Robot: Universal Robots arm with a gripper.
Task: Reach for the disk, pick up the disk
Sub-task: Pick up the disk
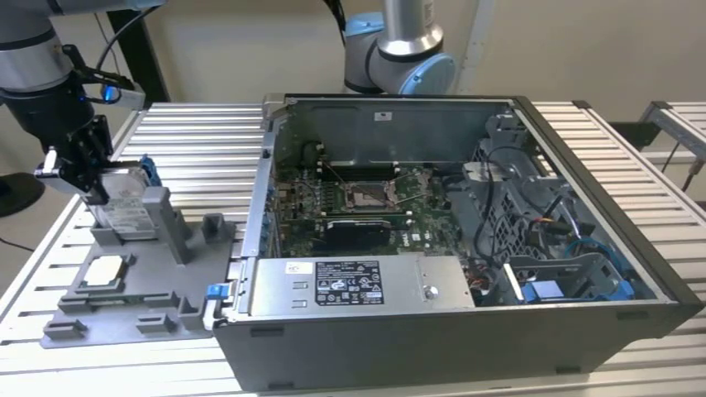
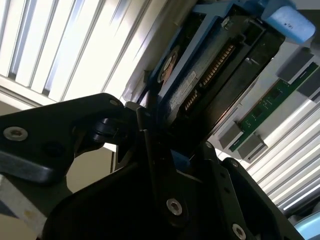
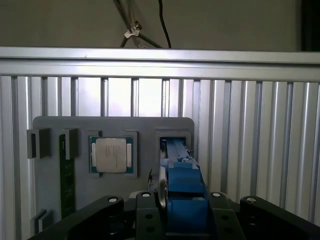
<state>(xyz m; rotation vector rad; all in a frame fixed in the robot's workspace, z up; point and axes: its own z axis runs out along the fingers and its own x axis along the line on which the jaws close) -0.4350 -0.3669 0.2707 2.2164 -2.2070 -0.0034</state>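
Within the black gripper point(image 3: 180, 200), clamped or not I cannot tell, the silver blue-railed disk point(image 3: 182, 172) wants a centred, straight pull from its grey plastic stand point(image 3: 47, 190).

Plain beige wall point(image 1: 221, 50) at back, soft even light. Bench point(image 1: 198, 141) = ribbed aluminium slats; 2nd slatted section point(image 1: 684, 124) sits past a gap at the exterior view's right. Black upright post point(image 1: 144, 50) behind far-left corner. Dark cable point(image 3: 162, 22) hangs vs. wall beyond bench edge.

Tight beside, open above
An upright post point(image 1: 158, 222) stands just beside the disk point(image 1: 124, 213); the computer case point(image 1: 255, 223) blocks the exterior view's right; overhead is free.
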